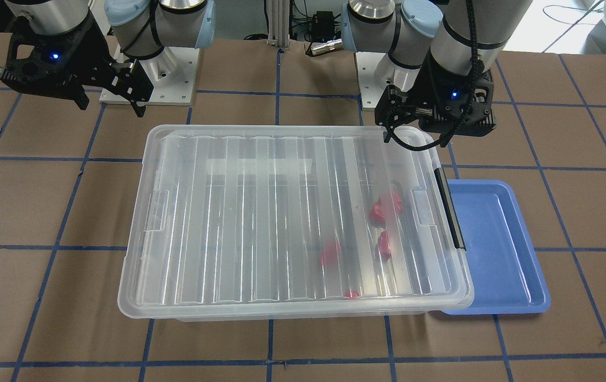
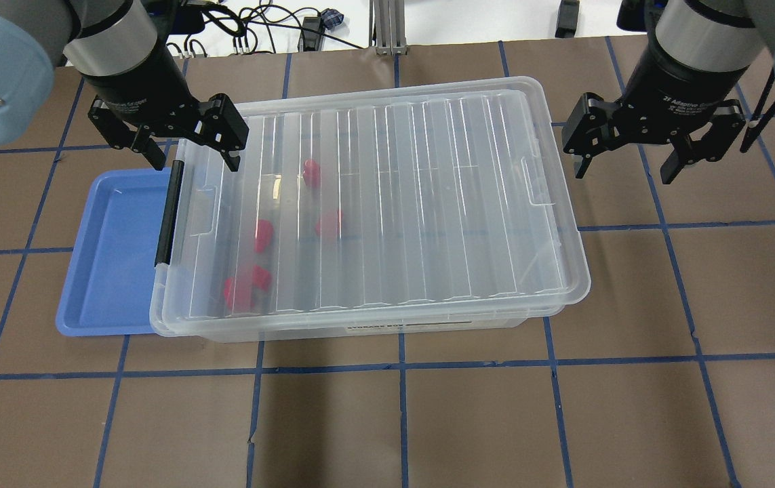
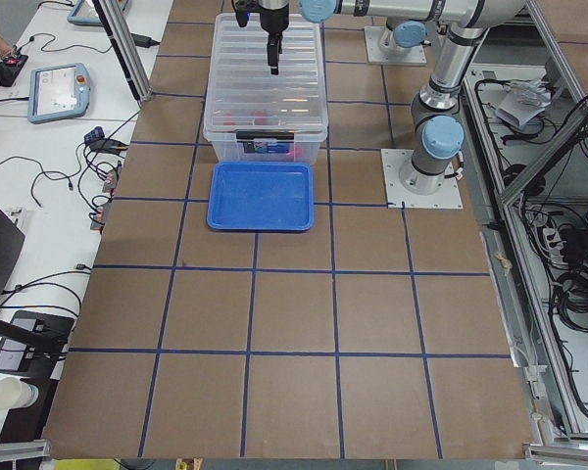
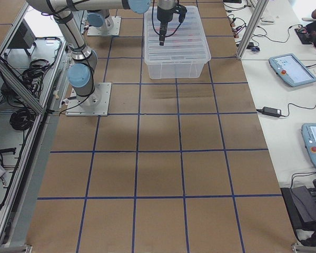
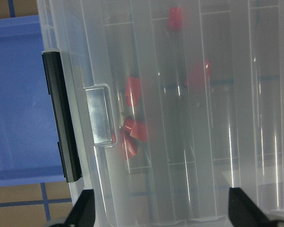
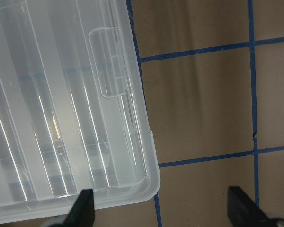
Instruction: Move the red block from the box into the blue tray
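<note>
The box (image 2: 387, 203) is a clear bin with its ribbed lid on, and it also shows in the front view (image 1: 260, 223). Its black latch bar (image 2: 165, 213) faces the blue tray (image 2: 106, 251), which is empty and partly tucked under the box's end (image 1: 499, 249). Several red pieces (image 2: 246, 285) show blurred through the lid (image 5: 132, 132); I cannot tell which is the red block. My left gripper (image 2: 194, 159) is open and empty above the latch end's far corner. My right gripper (image 2: 624, 173) is open and empty above the table beside the box's other end.
The table is brown board with a blue tape grid (image 2: 401, 366). The arms' base plates (image 1: 149, 79) stand behind the box. Tablets and cables (image 3: 59, 93) lie on side benches beyond the table's edge.
</note>
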Controlling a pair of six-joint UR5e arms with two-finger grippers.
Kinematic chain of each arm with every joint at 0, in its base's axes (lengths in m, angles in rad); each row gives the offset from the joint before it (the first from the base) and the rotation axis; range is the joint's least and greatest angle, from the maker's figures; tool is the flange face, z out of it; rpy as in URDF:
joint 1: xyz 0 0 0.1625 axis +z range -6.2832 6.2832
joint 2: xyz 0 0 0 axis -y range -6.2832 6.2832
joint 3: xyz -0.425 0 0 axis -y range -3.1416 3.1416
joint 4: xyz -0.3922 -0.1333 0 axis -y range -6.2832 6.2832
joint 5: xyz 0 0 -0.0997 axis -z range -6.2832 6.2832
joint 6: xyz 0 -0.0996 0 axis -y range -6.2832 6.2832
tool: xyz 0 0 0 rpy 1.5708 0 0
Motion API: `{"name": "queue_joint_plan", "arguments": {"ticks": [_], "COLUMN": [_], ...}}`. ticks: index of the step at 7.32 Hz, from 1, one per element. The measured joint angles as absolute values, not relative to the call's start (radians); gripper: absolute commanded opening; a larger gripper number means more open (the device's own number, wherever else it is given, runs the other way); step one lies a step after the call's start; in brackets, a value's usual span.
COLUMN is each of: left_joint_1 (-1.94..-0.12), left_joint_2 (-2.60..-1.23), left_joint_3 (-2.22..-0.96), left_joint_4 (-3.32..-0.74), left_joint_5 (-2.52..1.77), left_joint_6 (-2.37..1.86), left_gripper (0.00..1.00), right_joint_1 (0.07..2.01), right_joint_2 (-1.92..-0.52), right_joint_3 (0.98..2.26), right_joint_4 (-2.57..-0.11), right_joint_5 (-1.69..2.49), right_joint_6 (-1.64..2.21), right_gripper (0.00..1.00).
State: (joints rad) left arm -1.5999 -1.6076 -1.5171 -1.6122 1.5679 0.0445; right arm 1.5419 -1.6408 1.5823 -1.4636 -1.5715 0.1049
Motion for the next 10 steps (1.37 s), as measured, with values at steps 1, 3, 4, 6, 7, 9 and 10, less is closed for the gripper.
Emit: {"name": "queue_joint_plan", "arguments": {"ticks": [1, 3, 4, 6, 7, 9, 10], "left_joint_1": [-1.6, -1.6, -1.6, -1.6, -1.6, -1.6, -1.6], "left_joint_2": [-1.608, -1.609, -1.61, -1.612, -1.612, -1.613, -1.614], "left_joint_3": [-1.517, -1.517, -1.517, -1.517, -1.517, -1.517, -1.517], "left_joint_4": [-1.612, -1.612, -1.612, -1.612, -1.612, -1.612, -1.612], "left_joint_5": [1.568, 1.568, 1.568, 1.567, 1.567, 1.568, 1.567], "left_joint_6": [0.045, 0.045, 0.045, 0.043, 0.042, 0.041, 0.041], "left_gripper": [1.0, 1.0, 1.0, 1.0, 1.0, 1.0, 1.0], "right_joint_1": [1.542, 1.542, 1.542, 1.541, 1.54, 1.531, 1.527], "right_joint_2": [-1.644, -1.648, -1.65, -1.642, -1.636, -1.625, -1.622], "right_joint_3": [1.583, 1.584, 1.585, 1.586, 1.589, 1.602, 1.606], "right_joint_4": [-1.463, -1.462, -1.462, -1.459, -1.457, -1.466, -1.472], "right_joint_5": [-1.573, -1.575, -1.576, -1.578, -1.579, -1.584, -1.583], "right_joint_6": [0.105, 0.104, 0.104, 0.104, 0.104, 0.1, 0.095], "right_gripper": [1.0, 1.0, 1.0, 1.0, 1.0, 1.0, 1.0]}}
